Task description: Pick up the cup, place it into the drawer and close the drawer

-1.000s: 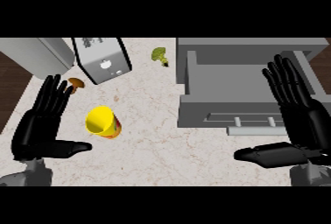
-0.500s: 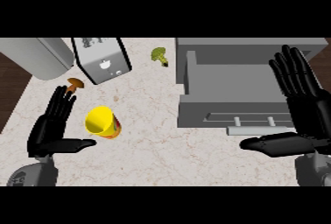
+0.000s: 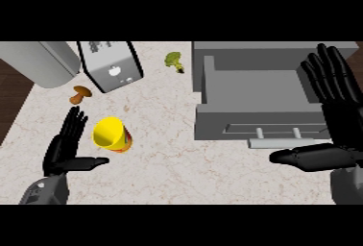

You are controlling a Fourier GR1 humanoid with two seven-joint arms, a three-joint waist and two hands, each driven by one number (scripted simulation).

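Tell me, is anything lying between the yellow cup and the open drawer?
No. In the head view, only bare counter separates the yellow cup from the open drawer.

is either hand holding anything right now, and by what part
Nothing is held. The left hand is open beside the yellow cup; the right hand is open by the drawer.

A yellow cup with an orange base (image 3: 112,135) stands upright on the tabletop (image 3: 177,163), well left of the open grey drawer (image 3: 259,98).
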